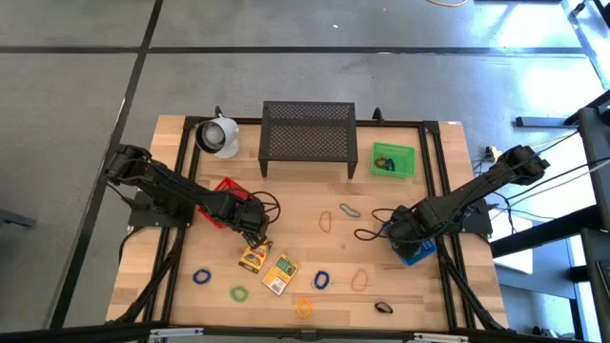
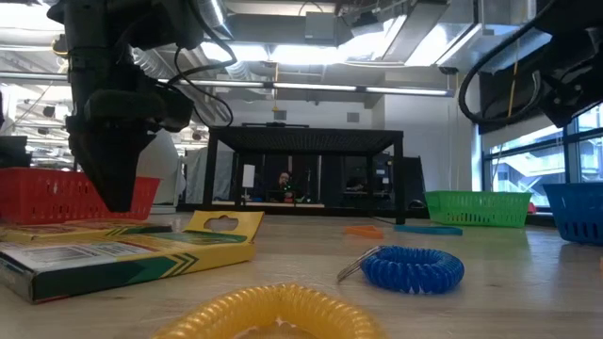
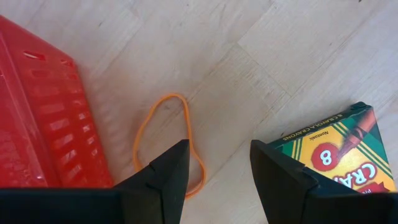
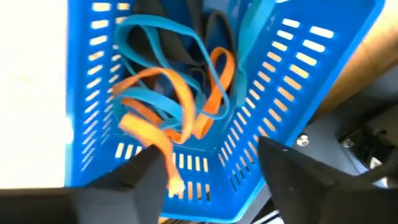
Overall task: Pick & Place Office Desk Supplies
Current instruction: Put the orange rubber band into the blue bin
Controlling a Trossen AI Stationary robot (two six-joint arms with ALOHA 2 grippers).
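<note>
Left tool released, hovering over orange loop on table, between red bin and crayon packet. Right tool released above blue bin holding loops.

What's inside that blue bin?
The blue bin holds tangled orange bands and blue bands, with something dark beneath. Whatever lies under the tangle is covered.

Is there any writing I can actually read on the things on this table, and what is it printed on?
"8" and "CRA", cut off at the frame edge: on the yellow crayon packet beside the open left gripper.
Small line along that packet's top edge: too small to read.
Second yellow packet: print too small to read.
Bins, mug: no text visible.
</note>
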